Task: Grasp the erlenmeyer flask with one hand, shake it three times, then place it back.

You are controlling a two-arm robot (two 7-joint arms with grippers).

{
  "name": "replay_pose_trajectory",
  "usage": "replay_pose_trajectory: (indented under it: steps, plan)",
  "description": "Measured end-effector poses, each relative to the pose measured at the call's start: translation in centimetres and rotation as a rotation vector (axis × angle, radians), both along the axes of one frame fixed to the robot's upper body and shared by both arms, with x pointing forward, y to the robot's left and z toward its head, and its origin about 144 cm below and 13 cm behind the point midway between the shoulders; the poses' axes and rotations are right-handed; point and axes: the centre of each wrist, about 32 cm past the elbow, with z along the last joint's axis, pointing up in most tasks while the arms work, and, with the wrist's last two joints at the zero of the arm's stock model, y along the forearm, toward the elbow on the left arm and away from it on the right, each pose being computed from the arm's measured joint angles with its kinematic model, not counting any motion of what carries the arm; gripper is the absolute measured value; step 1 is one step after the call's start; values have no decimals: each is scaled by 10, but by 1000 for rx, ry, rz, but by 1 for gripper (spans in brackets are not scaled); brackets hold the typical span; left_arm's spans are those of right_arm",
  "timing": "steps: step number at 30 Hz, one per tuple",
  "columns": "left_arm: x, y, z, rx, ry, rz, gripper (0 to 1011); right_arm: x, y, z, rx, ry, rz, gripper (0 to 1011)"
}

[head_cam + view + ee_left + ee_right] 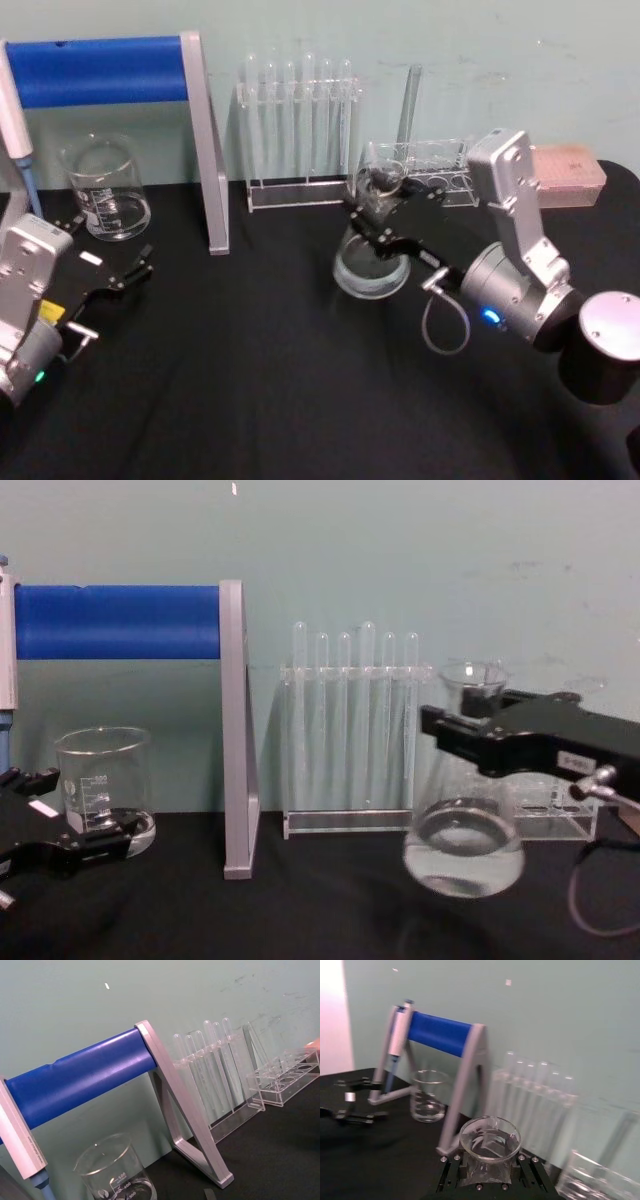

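The erlenmeyer flask (371, 268) is a clear conical flask with a little clear liquid. It hangs tilted just above the black table, right of centre. My right gripper (366, 214) is shut on its neck, below the flared rim. From the side, the flask's round base (463, 856) hangs under the black fingers (470, 742). The right wrist view looks down into the flask's mouth (490, 1139) between the jaws. My left gripper (116, 266) rests open near the table's left edge, holding nothing.
A glass beaker (106, 190) stands at the back left. Beside it is a pipette stand with a blue bar (100, 70) and a grey leg (208, 150). A test tube rack (300, 130) stands behind the flask, with a low clear rack (440, 175) and a pink box (570, 175) to its right.
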Motion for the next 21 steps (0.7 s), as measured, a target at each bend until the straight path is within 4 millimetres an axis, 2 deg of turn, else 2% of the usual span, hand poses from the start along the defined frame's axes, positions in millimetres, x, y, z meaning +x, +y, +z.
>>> replay_pose_trajectory:
  steps: [11, 21]
  plan:
    - [0, 0, 0, 0, 0, 0, 1001, -17, 29, -1, 24, 34, 169, 457]
    - [0, 0, 0, 0, 0, 0, 1001, -28, 43, -2, 28, 55, 265, 456]
